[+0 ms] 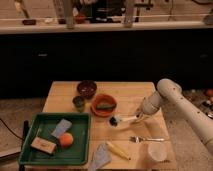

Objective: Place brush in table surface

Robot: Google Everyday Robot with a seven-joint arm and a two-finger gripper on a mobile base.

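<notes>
The brush (pixel 124 120) has a pale cream handle and a small dark bristle head (pixel 114 121) that points left. It lies low over the light wooden table surface (pixel 132 95), just in front of the orange bowl; I cannot tell whether it touches the wood. My gripper (pixel 141 118) is at the right end of the handle, shut on it. The white arm (pixel 167 92) reaches in from the right.
An orange bowl (pixel 104 105), a dark bowl (pixel 86 89) and a small cup (pixel 78 102) stand behind the brush. A silver fork (pixel 145 139), a yellow banana (pixel 119 150), a white cup (pixel 156 152) and a grey cloth (pixel 101 157) lie in front. A green tray (pixel 30 127) holds several items at left.
</notes>
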